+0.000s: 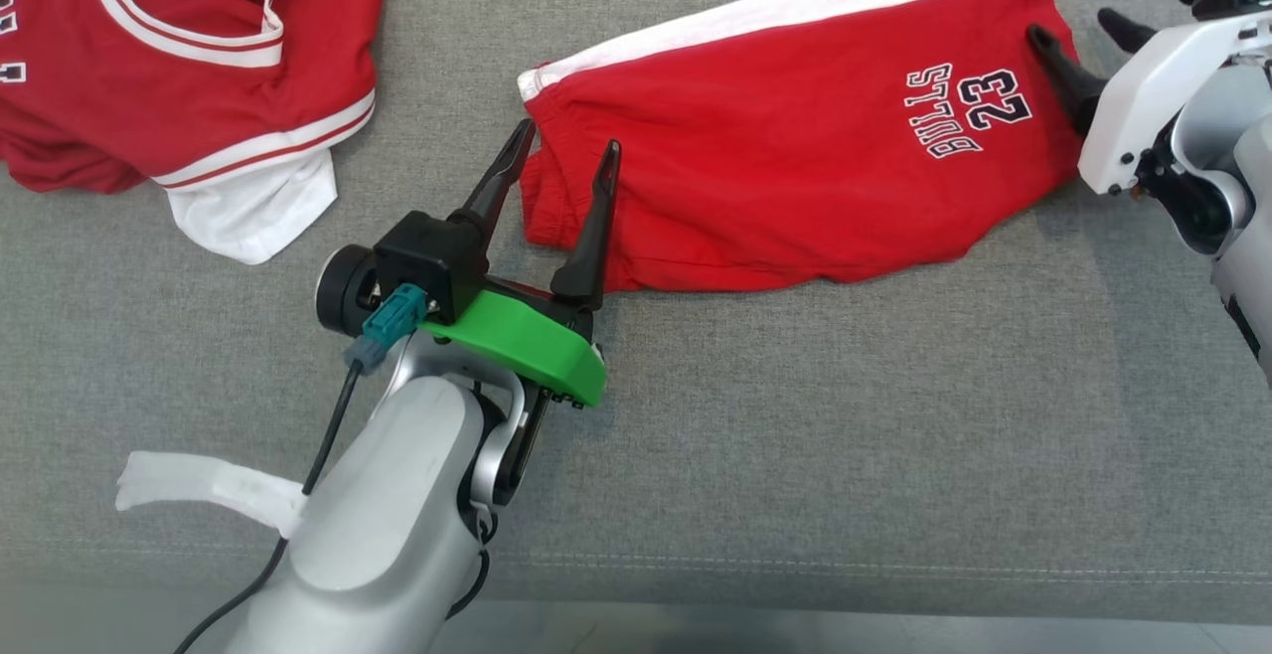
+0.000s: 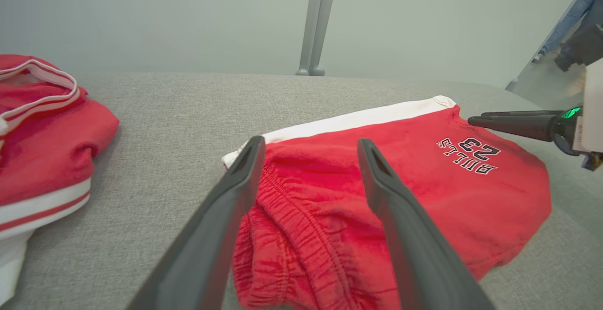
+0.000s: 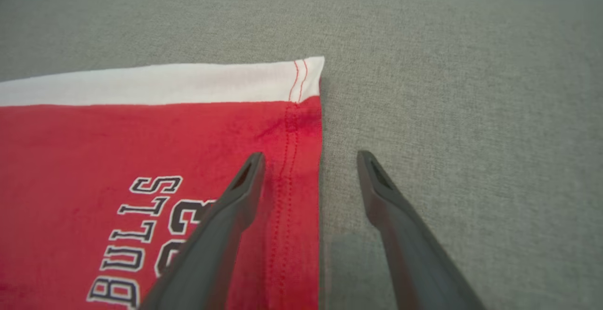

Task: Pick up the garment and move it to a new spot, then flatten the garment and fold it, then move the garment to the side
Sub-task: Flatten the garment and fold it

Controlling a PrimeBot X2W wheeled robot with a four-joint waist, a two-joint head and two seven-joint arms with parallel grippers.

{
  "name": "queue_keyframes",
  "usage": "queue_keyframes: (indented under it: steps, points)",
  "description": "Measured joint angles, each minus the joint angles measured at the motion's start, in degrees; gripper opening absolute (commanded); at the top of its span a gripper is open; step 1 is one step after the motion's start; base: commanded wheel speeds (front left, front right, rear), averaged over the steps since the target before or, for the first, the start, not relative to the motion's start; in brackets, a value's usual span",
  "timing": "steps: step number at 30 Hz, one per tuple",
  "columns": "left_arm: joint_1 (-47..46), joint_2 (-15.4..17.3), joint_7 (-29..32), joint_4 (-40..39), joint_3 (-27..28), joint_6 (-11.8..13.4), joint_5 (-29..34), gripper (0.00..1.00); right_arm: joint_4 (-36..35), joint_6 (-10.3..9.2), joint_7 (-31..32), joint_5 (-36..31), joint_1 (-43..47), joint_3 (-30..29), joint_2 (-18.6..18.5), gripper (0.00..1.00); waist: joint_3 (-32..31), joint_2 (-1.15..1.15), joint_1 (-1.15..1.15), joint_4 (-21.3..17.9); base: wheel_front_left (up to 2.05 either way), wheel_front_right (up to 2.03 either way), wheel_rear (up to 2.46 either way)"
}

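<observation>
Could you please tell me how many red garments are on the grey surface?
2: the shorts centre-right, the jersey at the far left. White fabric beneath the jersey may be another garment.

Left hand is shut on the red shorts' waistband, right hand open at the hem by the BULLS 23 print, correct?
No: the left hand is open, not shut, fingers spread at the waistband of the red shorts, as the left wrist view shows. The right hand is open at the hem by the BULLS 23 print.
</observation>
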Motion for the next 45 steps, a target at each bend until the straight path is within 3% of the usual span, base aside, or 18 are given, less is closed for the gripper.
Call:
queue_keyframes:
  steps: [14, 15, 16, 18, 19, 21, 22, 45]
  points:
    - [1.87, 0.09, -0.02, -2.75, 0.74, 0.45, 1.11, 1.00, 0.21, -0.04, 4.67, 6.19, 1.22, 1.31, -0.47, 0.99, 0.42, 0.00, 0.00, 0.65, 0.00, 0.00, 0.00]
    - [2.05, 0.09, -0.02, -2.82, 0.78, 0.53, 1.11, 1.00, -0.03, -0.04, 5.03, 6.89, 1.22, 1.52, -0.47, 0.81, 0.40, 0.00, 0.00, 0.72, 0.00, 0.00, 0.00]
    - [2.20, 0.09, -0.02, -2.90, 0.89, 0.54, 1.11, 1.00, -0.25, -0.04, 5.34, 7.38, 1.22, 1.77, -0.45, 0.49, 0.37, 0.00, 0.00, 0.77, 0.00, 0.00, 0.00]
    - [2.52, 0.09, -0.02, -2.96, 1.23, 0.58, 1.18, 1.00, -0.62, -0.05, 5.79, 7.77, 1.22, 2.53, -0.42, 0.35, 0.23, 0.00, 0.00, 0.83, 0.00, 0.00, 0.00]
    - [2.67, 0.09, -0.02, -2.96, 1.40, 0.59, 1.37, 1.00, -0.84, -0.05, 6.01, 7.78, 1.23, 3.03, -0.41, 0.35, 0.09, 0.00, 0.00, 0.82, 0.00, 0.00, 0.00]
    - [3.05, 0.10, -0.03, -3.04, 1.69, 0.59, 1.48, 1.00, -1.40, -0.05, 6.24, 7.93, 1.26, 3.89, -0.33, 0.16, -0.26, 0.00, 0.00, 0.78, 0.00, 0.00, 0.00]
    - [3.27, 0.10, -0.03, -3.07, 1.81, 0.60, 1.57, 1.00, -1.68, -0.05, 6.24, 8.17, 1.37, 4.36, -0.22, 0.00, -0.44, 0.00, 0.00, 0.75, 0.00, 0.00, 0.00]
    - [10.54, 1.62, -0.20, -4.90, 4.55, 0.62, 3.53, 1.00, -3.93, -0.04, -0.44, 13.45, 10.94, 7.64, 1.85, 0.00, -7.51, 0.00, 0.00, -6.07, 0.00, 0.00, 0.00]
